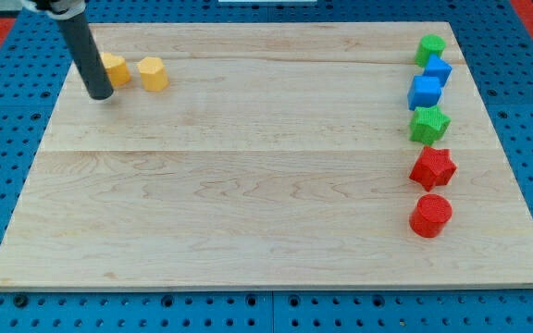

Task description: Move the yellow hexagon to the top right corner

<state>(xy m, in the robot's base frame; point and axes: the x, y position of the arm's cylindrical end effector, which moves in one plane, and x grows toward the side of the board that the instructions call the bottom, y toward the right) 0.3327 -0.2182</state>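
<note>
1. Rod position: the dark rod enters from the far left corner of the view and slants down to the desk; my tip rests on the wood near the far left corner

2. Hand: the arm carries no hand, only the straight rod, so nothing is open, closed or gripped

3. Task item: the yellow hexagon lies on the far left part of the desk, just right of my tip and apart from it, with bare wood between them

4. Second yellow piece: a yellow block sits between the rod and the yellow hexagon; the rod covers its left edge, so its shape cannot be made out, and contact with the rod cannot be confirmed

5. Right-side column, far to near, running along the right edge of the desk:
   - green block, farthest, close to the far right corner
   - blue block, just beside and nearer than the green one
   - blue cube, touching or nearly touching the blue block above it
   - green star, directly nearer
   - red star, nearer again
   - red cylinder, nearest of the column

6. Separation: both yellow pieces are well apart from the right-side column, with the wide middle of the desk between them

7. Surroundings: the desk sits on a blue perforated board visible on all sides
</note>
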